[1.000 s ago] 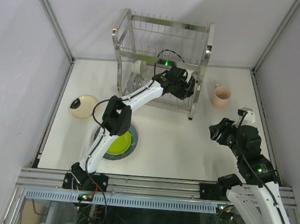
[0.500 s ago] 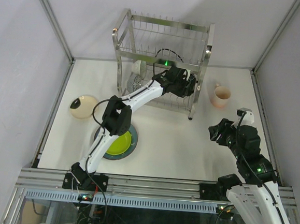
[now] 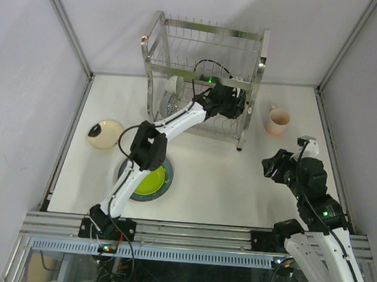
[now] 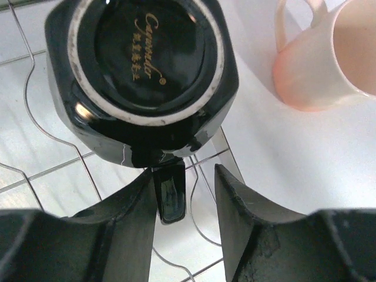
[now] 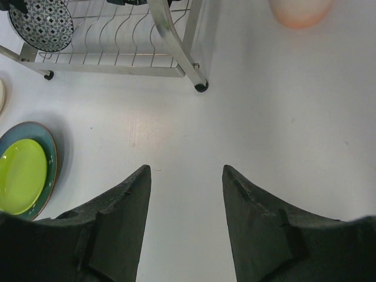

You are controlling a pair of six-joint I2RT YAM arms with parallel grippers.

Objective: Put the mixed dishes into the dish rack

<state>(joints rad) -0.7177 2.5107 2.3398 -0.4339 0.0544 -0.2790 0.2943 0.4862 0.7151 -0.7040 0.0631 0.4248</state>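
Dark-glazed mug (image 4: 141,70) sits inside the dish rack (image 3: 262,62), over the lower shelf's wires at the right end, its ringed base turned toward the left wrist camera. Its handle (image 4: 170,197) points straight back at the left gripper (image 4: 185,176) and lies between the spread fingers, against one with a gap to the other, so I judge it not yet pinched. The left arm is far nearer. The right gripper (image 5: 185,173) hangs spread over bare table (image 5: 282,117), well apart from the pink mug (image 3: 278,120). Against a second ago, the left gripper sits slightly deeper in the rack; the right arm has not moved.
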